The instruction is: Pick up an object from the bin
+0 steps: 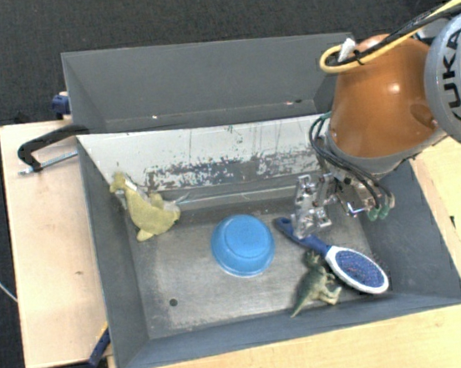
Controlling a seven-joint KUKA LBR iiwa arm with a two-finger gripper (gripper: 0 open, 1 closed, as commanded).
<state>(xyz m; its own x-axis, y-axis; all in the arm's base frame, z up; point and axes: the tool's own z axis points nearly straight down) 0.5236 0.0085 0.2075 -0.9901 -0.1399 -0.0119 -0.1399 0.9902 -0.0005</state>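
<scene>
- On my screen the arm (451, 82) comes into the bin (188, 311) from the right; its wrist is under an orange cover (376, 109), with cables around it.
- The pincer (312, 214) is low in the right half of the bin, near the back wall.
- I cannot tell if the pincer is wide or narrow; its metal parts overlap from this angle, and I see nothing held in it.
- The thing nearest to it is a brush (358, 269) with a blue handle and a white oval head with dark blue bristles.
- The brush lies on the floor at the front right, slanted: the handle end points up-left and is right at the tip of the pincer, and the head is toward the front right corner. Whether the pincer touches the handle, I cannot say.
- A small green dinosaur (315, 288) lies just beside the brush head, on its left, near the front wall.
- A blue bowl (243, 245) sits near the middle of the floor, left of the pincer and apart from it.
- A yellow soft toy (149, 215) lies at the back left, well apart from the pincer.
</scene>
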